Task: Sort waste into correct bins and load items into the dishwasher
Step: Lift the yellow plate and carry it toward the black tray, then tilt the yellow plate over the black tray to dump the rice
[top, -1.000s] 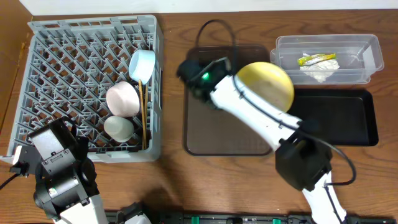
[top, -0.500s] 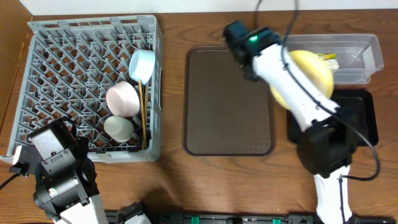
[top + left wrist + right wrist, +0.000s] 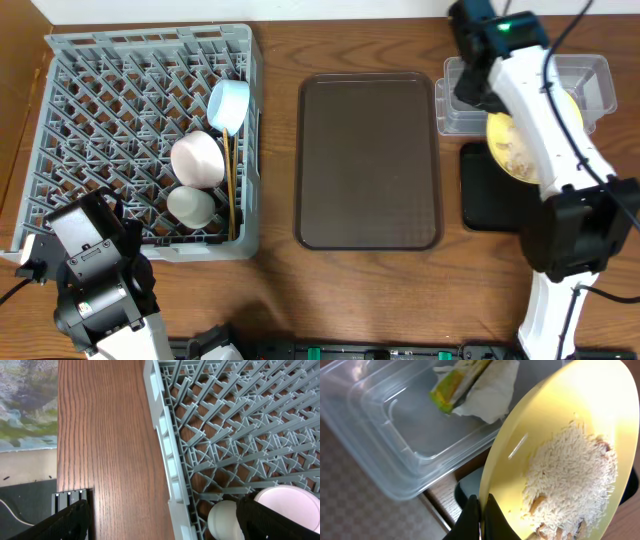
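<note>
Counting one rack [image 3: 110,90] holding two bowls, a blue bowl [image 3: 228,103] and a pink bowl [image 3: 197,159], plus one cup [image 3: 190,205] and one pair of chopsticks [image 3: 230,180]. One plate [image 3: 515,445], tilted, bearing rice [image 3: 570,480]; rim pinched by the right tool [image 3: 481,510]; above the black tray [image 3: 485,195], just beside the tub [image 3: 380,425]. A second ago it hung at the right edge of the brown tray [image 3: 368,160], now uncovered. Tub: one napkin [image 3: 490,395], one wrapper [image 3: 452,385]. Left tool [image 3: 164,510]: spread, over the rack wall and tabletop [image 3: 110,435].
</note>
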